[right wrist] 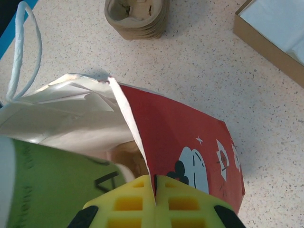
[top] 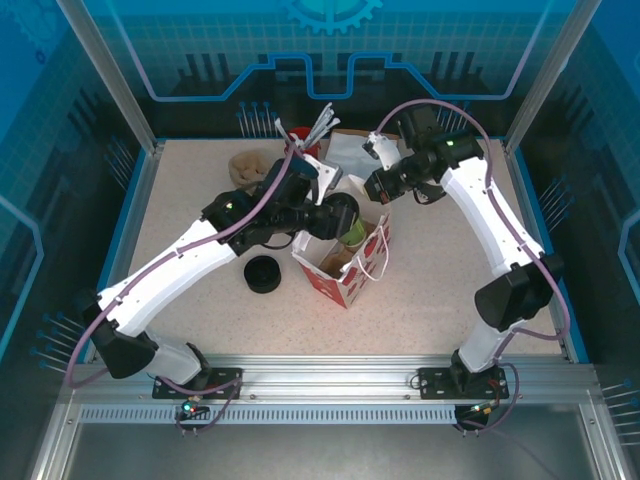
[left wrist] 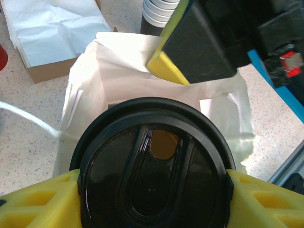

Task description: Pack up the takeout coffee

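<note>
Packing incomplete: left end effector [left wrist: 152, 204] grips the takeout coffee [top: 347, 218] at the mouth of the paper bag [top: 352, 275], right end effector [right wrist: 154, 190] closed on its rim; lowering and release judged outstanding.

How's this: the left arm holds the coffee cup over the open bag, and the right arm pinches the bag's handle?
Nearly. The right wrist view shows the right gripper pinching the bag's top edge, not its handle. The left gripper does hold the coffee cup over the open bag.
</note>
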